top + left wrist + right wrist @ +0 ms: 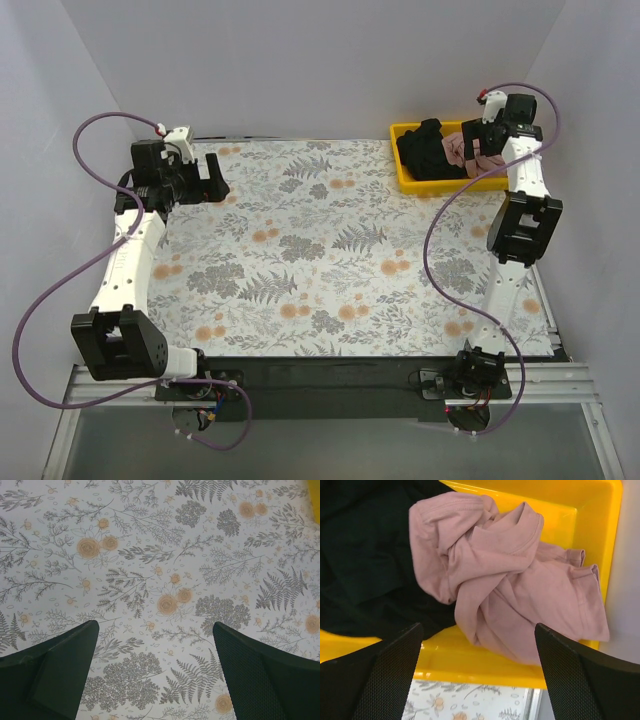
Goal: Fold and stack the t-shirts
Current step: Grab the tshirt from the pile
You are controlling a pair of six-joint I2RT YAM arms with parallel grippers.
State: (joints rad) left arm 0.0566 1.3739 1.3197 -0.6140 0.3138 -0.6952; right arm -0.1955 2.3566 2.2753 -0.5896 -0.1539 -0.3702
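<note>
The dusty pink t-shirt (510,575) lies crumpled in the yellow bin (480,665), beside the black t-shirt (365,565) on its left. From above both show in the bin: the black t-shirt (425,148) and the pink t-shirt (458,147). My right gripper (477,675) is open and empty, held above the bin's near rim, apart from the pink shirt; from above it (490,135) hangs over the bin's right end. My left gripper (155,672) is open and empty above the bare floral cover; from above it (213,180) is at the far left.
The floral table cover (320,250) spans the table. The yellow bin (420,185) stands at the far right corner, close to the right wall. White walls enclose the back and both sides. A metal rail (330,385) runs along the near edge.
</note>
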